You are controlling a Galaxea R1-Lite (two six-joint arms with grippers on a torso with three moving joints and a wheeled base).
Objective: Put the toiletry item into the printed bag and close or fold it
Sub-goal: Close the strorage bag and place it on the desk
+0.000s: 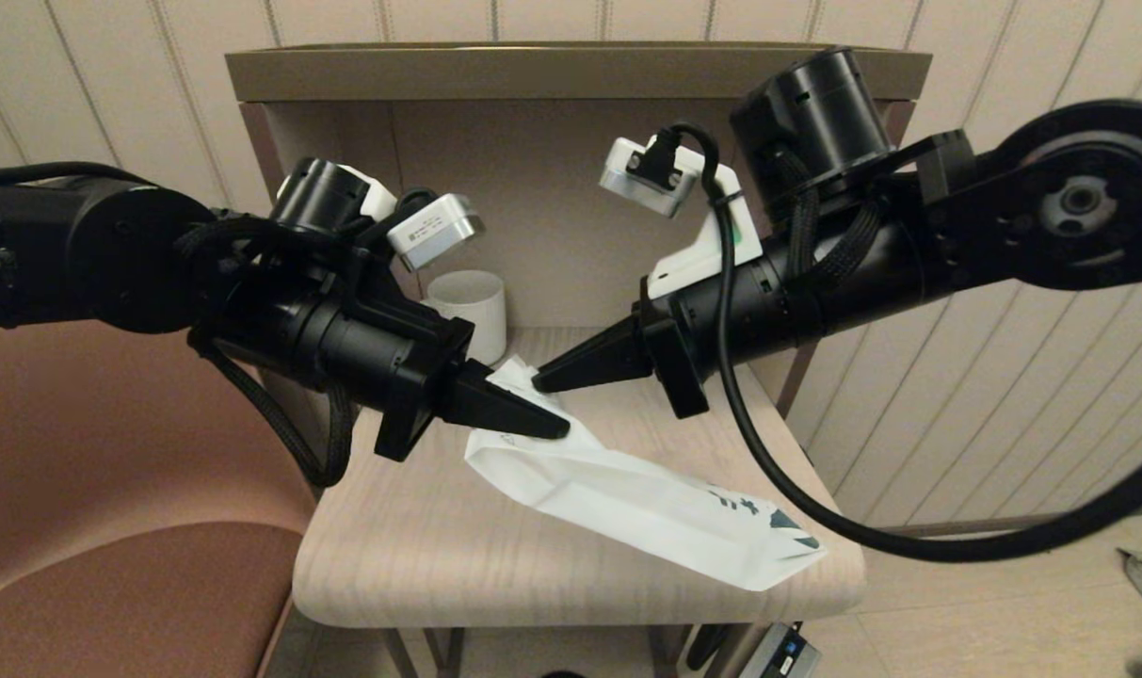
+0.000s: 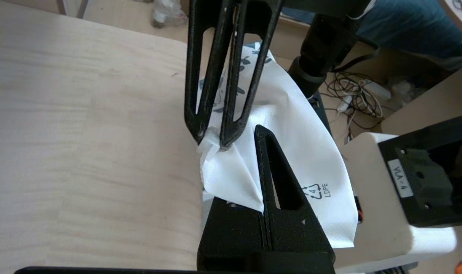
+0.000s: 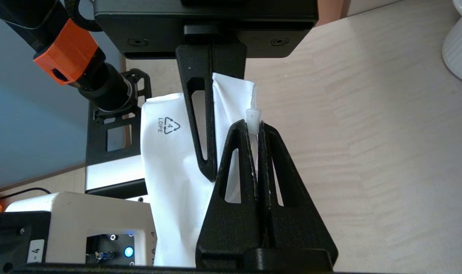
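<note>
The left gripper [image 1: 556, 428] reaches in from the left over the light wooden table [image 1: 420, 537], its jaws closed on the upper edge of the printed bag [image 1: 627, 499] near the end that bears the small triangular recycling mark. That end of the bag is lifted off the table, while the far end, printed with dark teal leaves, slopes down to rest at the table's front right corner. Behind the left gripper, toward the back of the table, stands a white ribbed mug [image 1: 472, 306]. The right gripper [image 1: 540, 381] comes in from the right and meets the same raised end of the bag, just beside the left gripper. Its jaws are closed, pinching the bag's open edge. Whether the toiletry item has entered the mouth of the bag cannot be told.
</note>
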